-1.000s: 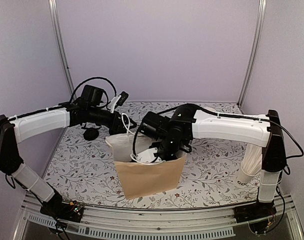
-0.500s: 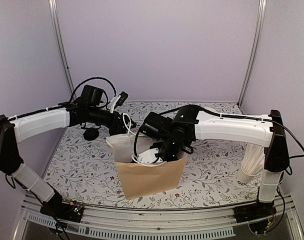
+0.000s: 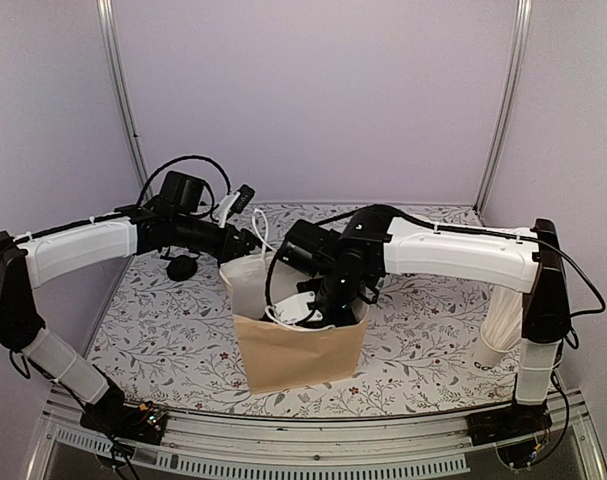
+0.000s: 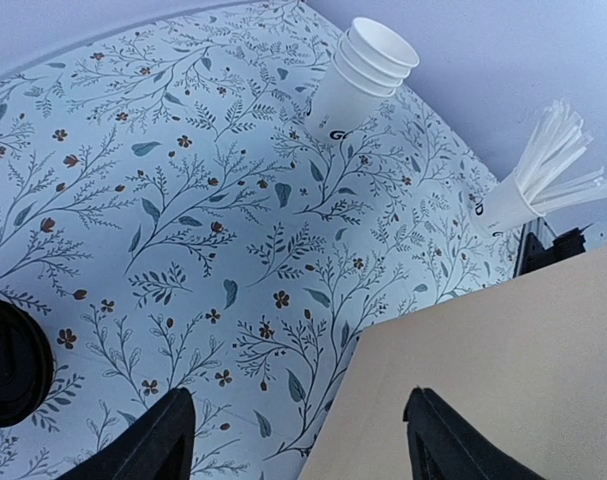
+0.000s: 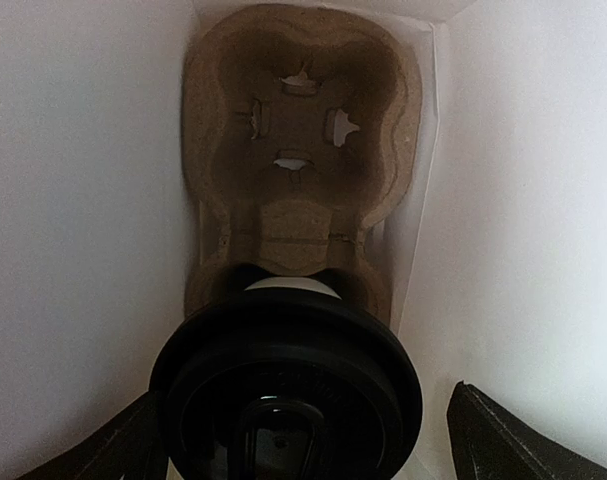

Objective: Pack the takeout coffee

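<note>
Coffee: small white paper cup with round black plastic lid (image 5: pixel 286 380), upright in the near pocket of a brown moulded-pulp carrier (image 5: pixel 298 130) at the bag's bottom.
Bag: tan paper bag (image 3: pixel 298 355), upright mid-table, mouth open.
Right gripper (image 5: pixel 303 400): down inside the bag, jaws spread wider than the lid, gripping nothing.
Left gripper (image 4: pixel 298 425): at the bag's rear left rim, fingers apart, bag edge between them.
Table: floral tabletop (image 4: pixel 183 200) carries a stack of lidless white cups (image 4: pixel 363 70) and a loose black lid (image 4: pixel 8 360).
</note>
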`<state>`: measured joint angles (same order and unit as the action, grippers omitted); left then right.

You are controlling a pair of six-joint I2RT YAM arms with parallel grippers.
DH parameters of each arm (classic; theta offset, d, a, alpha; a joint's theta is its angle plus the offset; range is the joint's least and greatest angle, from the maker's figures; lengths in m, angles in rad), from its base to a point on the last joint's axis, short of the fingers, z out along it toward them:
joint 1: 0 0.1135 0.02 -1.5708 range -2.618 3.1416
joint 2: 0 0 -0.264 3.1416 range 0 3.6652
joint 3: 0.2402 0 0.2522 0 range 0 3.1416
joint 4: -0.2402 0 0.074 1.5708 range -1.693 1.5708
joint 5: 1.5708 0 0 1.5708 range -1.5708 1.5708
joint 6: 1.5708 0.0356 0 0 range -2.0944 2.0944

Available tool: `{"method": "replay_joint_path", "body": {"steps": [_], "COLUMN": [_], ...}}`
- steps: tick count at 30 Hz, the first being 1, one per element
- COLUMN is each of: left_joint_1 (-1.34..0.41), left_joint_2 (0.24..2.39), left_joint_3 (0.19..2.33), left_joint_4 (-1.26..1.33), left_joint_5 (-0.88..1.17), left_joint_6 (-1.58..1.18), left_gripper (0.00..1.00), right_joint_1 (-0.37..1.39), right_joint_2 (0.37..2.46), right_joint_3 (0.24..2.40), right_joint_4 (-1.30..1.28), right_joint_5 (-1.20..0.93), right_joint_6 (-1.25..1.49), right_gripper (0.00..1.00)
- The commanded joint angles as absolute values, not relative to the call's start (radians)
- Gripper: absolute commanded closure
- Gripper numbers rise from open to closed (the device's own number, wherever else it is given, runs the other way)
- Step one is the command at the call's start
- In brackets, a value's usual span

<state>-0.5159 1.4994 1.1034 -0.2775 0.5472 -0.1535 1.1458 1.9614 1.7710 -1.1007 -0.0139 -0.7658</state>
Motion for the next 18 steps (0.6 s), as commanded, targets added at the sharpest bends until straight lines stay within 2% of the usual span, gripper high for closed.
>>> {"method": "replay_joint_path", "body": {"steps": [1,12,18], "left_joint_1": [-0.504,-0.504,-0.507], "left_joint_2": [1.469,1.426,1.280], "left_joint_3": [1.091,1.121,1.141], "left_joint_4": [-0.302,-0.377,-0.440], "left_joint_5": [0.557,0.541,0.531], "left_joint_6": [-0.147,-0.129,-0.082], "left_gripper": [0.25,0.25,0.25], "right_joint_1": [1.138,1.147,1.147], "right_joint_2": [1.994,1.991,1.966], "right_joint_3": [1.836,1.981,1.961], "right_joint_4": [-1.150,-1.224,-1.209], "right_joint_5": [-0.035,-0.069,-0.099], "right_joint_6": [-0.756,-0.755,-0.758], "right_gripper": [0.01,0.01,0.01]}}
